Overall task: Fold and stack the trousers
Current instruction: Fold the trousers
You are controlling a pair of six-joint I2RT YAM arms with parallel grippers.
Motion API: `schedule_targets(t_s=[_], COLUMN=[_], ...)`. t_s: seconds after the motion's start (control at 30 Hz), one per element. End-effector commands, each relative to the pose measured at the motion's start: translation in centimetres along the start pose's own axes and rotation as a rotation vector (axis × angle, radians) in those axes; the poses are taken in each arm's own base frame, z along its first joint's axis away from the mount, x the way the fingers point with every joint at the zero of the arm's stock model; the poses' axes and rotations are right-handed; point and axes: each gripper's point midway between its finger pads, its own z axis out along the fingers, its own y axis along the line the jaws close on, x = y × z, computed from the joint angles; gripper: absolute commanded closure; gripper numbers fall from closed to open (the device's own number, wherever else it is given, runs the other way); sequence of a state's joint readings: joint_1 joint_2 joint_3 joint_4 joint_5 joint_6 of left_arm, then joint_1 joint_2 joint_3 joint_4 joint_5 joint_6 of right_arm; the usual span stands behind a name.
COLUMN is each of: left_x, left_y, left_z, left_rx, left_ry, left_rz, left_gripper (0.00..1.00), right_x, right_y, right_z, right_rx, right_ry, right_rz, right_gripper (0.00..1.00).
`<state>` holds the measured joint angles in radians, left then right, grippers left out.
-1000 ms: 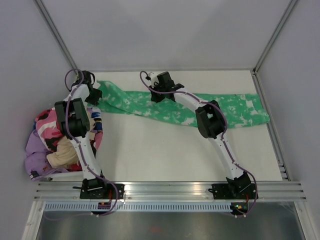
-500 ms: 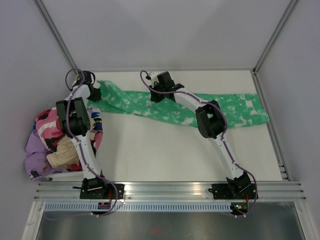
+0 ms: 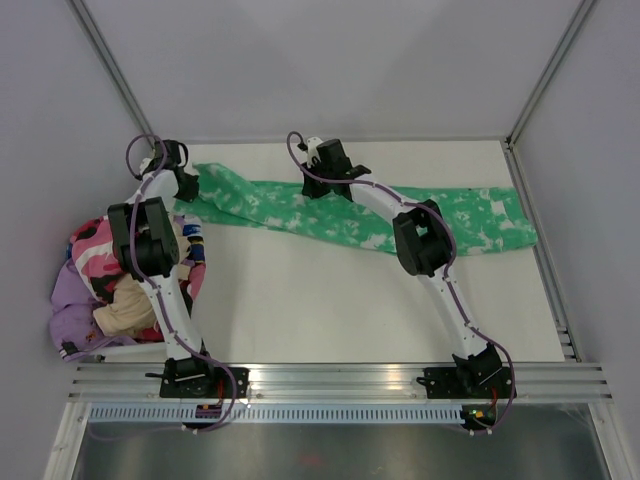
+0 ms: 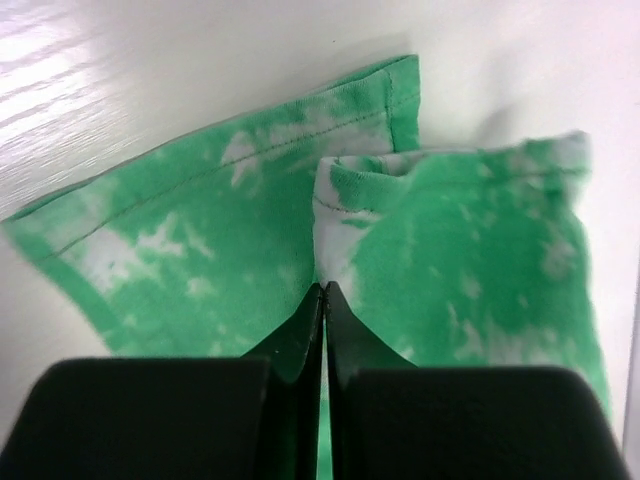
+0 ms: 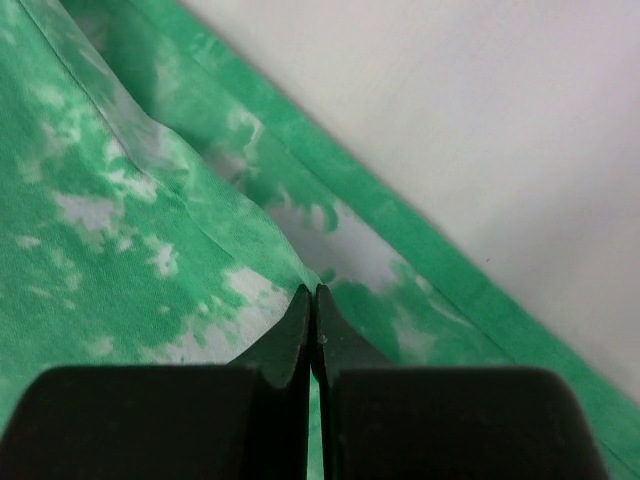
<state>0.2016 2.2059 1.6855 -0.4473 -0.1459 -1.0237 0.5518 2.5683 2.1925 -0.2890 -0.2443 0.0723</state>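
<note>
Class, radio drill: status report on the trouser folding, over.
Left gripper shut, pinching the trousers at their left end. Right gripper shut on fabric mid-length. Trousers lie stretched out, unfolded. Clothes pile beside left arm.

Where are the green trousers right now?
In the top view, the trousers lie stretched across the far side of the table, their left end just beyond the pile of clothes.

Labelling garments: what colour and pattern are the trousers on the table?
The trousers are bright green with white tie-dye blotches, clearest in the left wrist view.
</note>
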Motion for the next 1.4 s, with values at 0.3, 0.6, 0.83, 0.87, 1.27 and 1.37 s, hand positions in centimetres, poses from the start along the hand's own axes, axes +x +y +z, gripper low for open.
schedule_targets(t_s=[0.3, 0.6, 0.83, 0.87, 1.27, 1.37], left_x=[-5.9, -4.1, -3.4, -3.5, -7.2, -6.0], left_y=[-0.4, 3.2, 4.3, 4.2, -6.2, -9.2], left_z=[-9.1, -6.4, -4.8, -4.7, -9.9, -11.9], left_rx=[0.012, -0.084, -0.119, -0.11, 0.27, 0.382], left_ry=[-0.225, -0.209, -0.197, -0.196, -0.221, -0.199], left_rz=[-0.08, -0.054, -0.02, -0.017, 0.084, 0.164], left_gripper=[0.98, 0.98, 0.87, 0.8, 0.31, 0.29], right_x=[-10.4, -7.0, -6.7, -7.2, -13.2, -9.2], right_y=[-1.1, -1.8, -0.4, 0.0, -0.4, -5.0], right_z=[-4.1, -1.9, -1.6, -1.9, -14.6, -16.9], right_rx=[0.083, 0.073, -0.007, -0.022, 0.112, 0.242], right_ry=[-0.29, -0.223, -0.192, -0.191, -0.255, -0.169], right_rz=[0.041, 0.045, 0.048, 0.044, 0.096, 0.254], right_gripper=[1.0, 0.97, 0.43, 0.34, 0.12, 0.13])
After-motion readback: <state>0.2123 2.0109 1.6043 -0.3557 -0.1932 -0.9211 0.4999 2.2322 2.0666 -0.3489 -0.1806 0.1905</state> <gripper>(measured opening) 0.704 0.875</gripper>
